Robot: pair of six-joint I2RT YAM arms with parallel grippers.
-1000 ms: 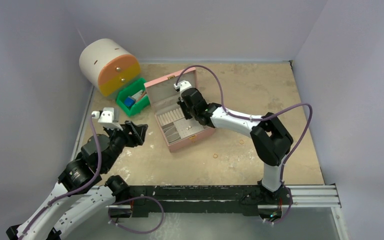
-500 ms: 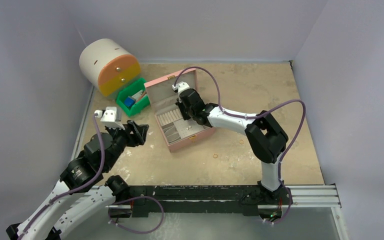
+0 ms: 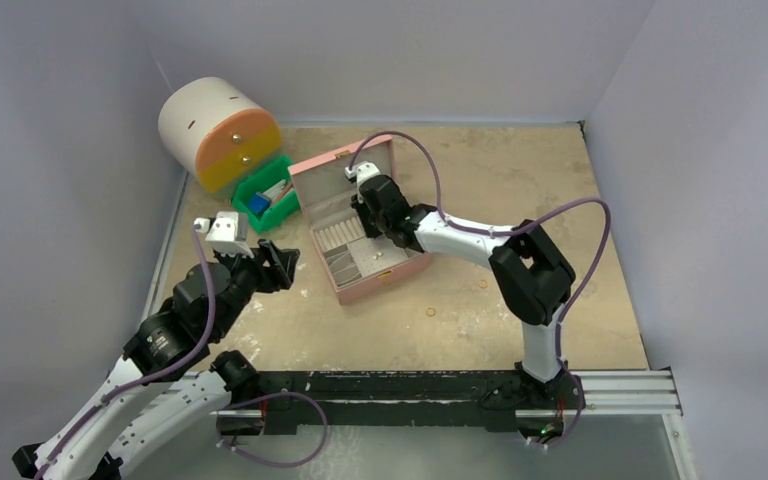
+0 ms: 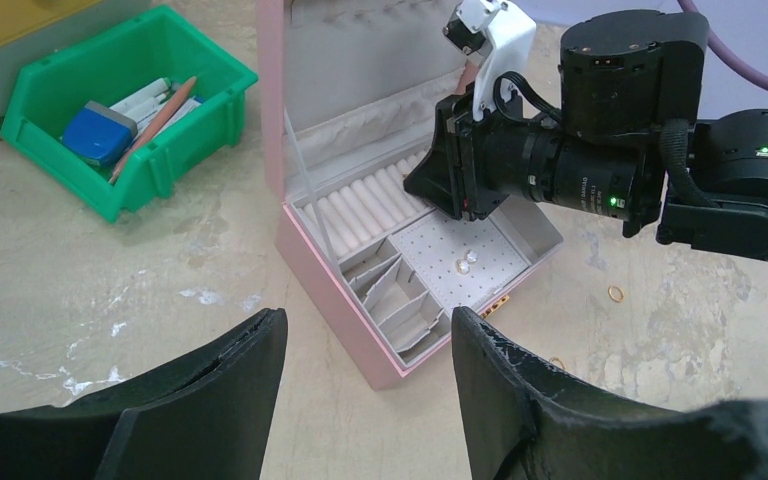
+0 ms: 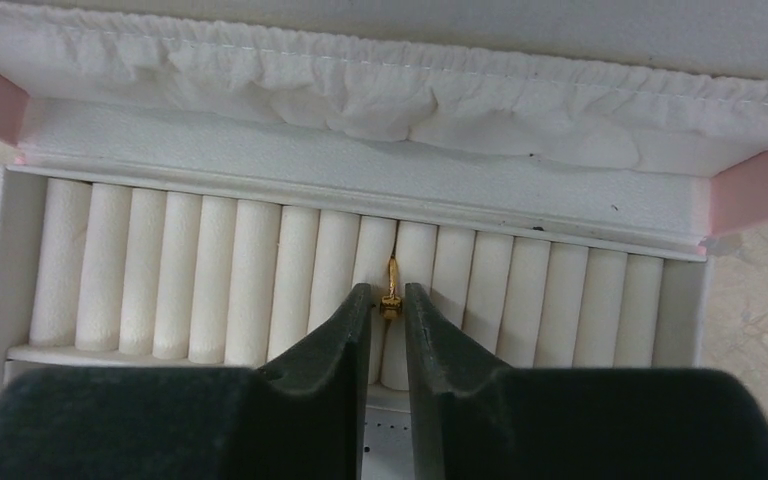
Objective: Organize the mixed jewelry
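Right gripper (image 5: 388, 302): flanks slim gold ring (image 5: 391, 283) upright between white rolls (image 5: 210, 270), grip unclear
Left gripper (image 4: 365, 328): spread wide, short of pink box (image 4: 322, 282)

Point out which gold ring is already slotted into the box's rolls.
The ring standing edge-on between two white rolls, at the fingertips of the right hand. The other two rings lie flat on the table, outside the pink box.

The box (image 4: 332, 297) is pink outside and white within (one panel (image 4: 430, 255) is finely dotted), with white rolls (image 5: 210, 270). The ring (image 5: 391, 285) is gold. The bin (image 4: 140, 165) is green and holds a blue block (image 4: 95, 130). The counter (image 3: 520, 170) is mottled beige. The left claw (image 4: 365, 345) and right claw (image 5: 388, 298) are black.
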